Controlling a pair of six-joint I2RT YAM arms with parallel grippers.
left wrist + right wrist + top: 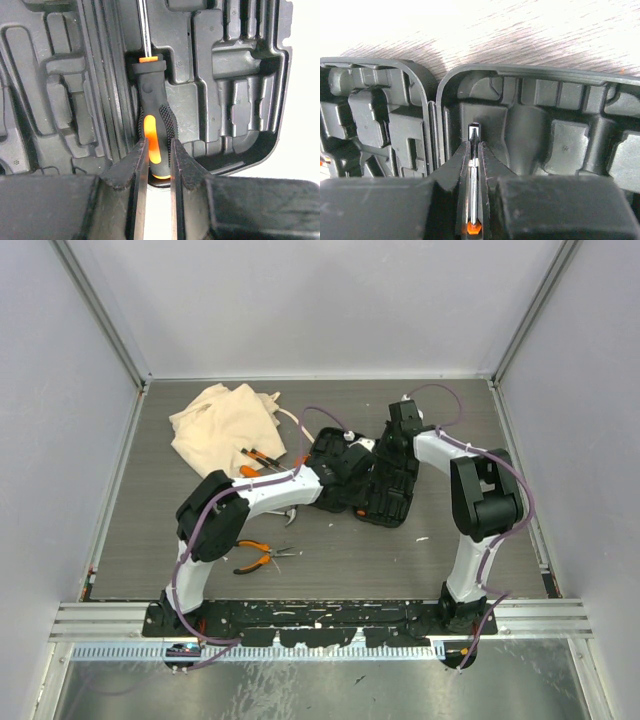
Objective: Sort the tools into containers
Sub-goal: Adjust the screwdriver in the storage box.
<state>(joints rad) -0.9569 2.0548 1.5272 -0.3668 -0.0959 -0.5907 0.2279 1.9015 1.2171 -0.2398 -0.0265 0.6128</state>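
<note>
**Both jaws closed narrow inside the open case**

The left gripper (159, 145) has its jaws narrow around the butt end of an orange-and-black-handled screwdriver (152, 95). The handle lies in a moulded recess of the open black hard plastic tool case (235, 110). The shaft runs away from the jaws and is cut off by the picture edge. The butt itself is partly hidden between the fingers (135, 167).

The right gripper (475, 146) pinches a thin steel shaft (475, 134), with its jaws almost together. Only the tip comes out beyond them, and an orange spot shows deep behind. Whether this is the same screwdriver, I cannot tell. Beyond the case rim is the grey wood-grain table (520, 30).

From above, both grippers are mostly covered by their own arms. Left of the left jaws lie the soft beige cloth bag (215, 425) and loose screwdrivers (262, 456) just beside it. Orange-handled pliers (262, 556) lie behind those jaws, nearer the arm bases.
</note>
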